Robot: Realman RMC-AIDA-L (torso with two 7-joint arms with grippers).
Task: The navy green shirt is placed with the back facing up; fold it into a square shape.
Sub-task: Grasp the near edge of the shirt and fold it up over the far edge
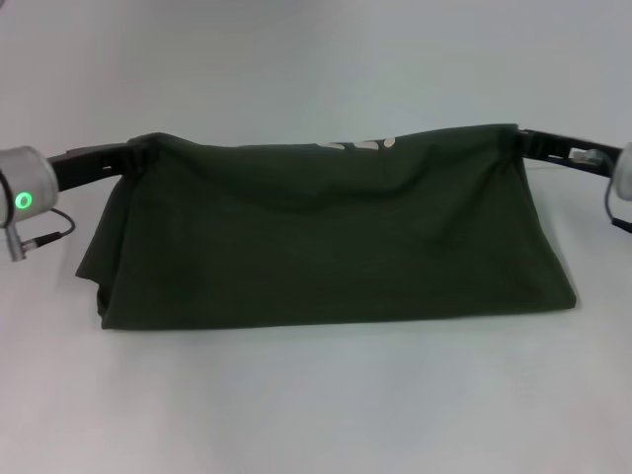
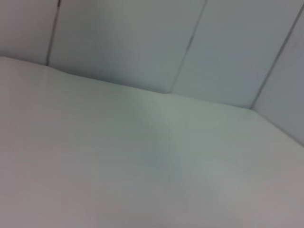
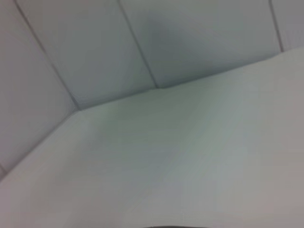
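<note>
Hanging between both end effectors (left (image 1: pixel 138 150), right (image 1: pixel 515 138)): the navy green shirt (image 1: pixel 326 242).

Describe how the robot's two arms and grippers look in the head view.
Each arm ends in a pale grey cylindrical wrist with a slim black gripper. The left gripper has a wrist with a glowing green ring light and a thin black cable looping beneath. The right gripper has small pale fittings on its black body and a dark cable at its wrist.

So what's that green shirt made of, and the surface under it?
The navy green shirt looks like soft matte knit, probably cotton: it sags and creases between the left gripper and right gripper. The table looks smooth, pale and matte; its material is unclear.
</note>
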